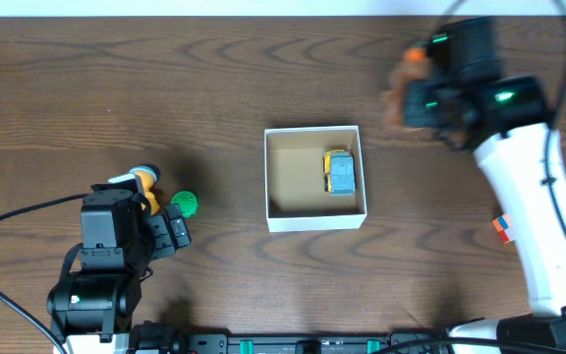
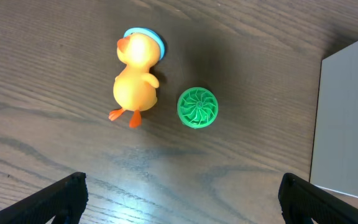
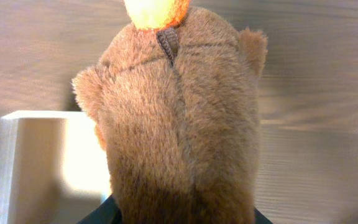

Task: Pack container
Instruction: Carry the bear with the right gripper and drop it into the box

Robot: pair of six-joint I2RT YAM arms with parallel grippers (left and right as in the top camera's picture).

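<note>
Half the container (image 1: 293,182) floor lies bare beside one toy car (image 1: 339,172).

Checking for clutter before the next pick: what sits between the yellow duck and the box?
A green ridged disc, beside the duck; the left wrist view shows it, box beyond.

The dark wood-grain table (image 1: 214,88) spreads out under me. On my left a yellow duck (image 2: 135,78) lies flat on it, orange feet pointing my way and a blue cap at its head. Just beside the duck, not touching it, sits a green ridged disc (image 2: 197,107). Near the middle I see a blue and yellow toy car (image 1: 340,172). On my right a brown plush toy (image 3: 179,124) fills my view, with something orange at its top. A small red, white and blue block (image 1: 502,228) lies near the right edge.
</note>
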